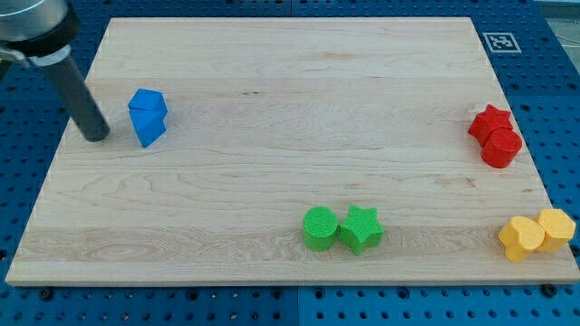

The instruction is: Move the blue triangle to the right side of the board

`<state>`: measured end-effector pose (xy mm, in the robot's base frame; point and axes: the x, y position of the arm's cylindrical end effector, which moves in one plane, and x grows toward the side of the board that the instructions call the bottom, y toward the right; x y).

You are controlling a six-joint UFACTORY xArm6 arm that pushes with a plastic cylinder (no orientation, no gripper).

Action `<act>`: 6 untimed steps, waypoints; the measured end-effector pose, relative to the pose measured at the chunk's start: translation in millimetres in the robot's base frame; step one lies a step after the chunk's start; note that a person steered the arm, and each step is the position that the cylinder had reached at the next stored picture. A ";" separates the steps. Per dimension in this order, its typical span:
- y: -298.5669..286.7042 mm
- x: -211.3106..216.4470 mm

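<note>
**Blue triangle not yet across**

Though my tip (94, 138) has no jaws to open or close, it sits just left of the blue triangle (148, 129), far left on the board (290, 72). Nearly the whole rightward push remains.

Pale, matt wooden board (272, 109); ridged plastic green star (361, 228); dark matt rod (80, 101).

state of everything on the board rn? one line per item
my tip: on the board, left of the blue blocks, small gap
blue blocks: two touching, at the view's left
red star: touching red cylinder, right edge
green cylinder: touching green star, bottom centre
yellow blocks: two touching, bottom right corner
</note>
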<state>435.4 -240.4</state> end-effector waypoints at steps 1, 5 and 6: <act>55.3 0.0; 52.5 28.4; 11.5 3.8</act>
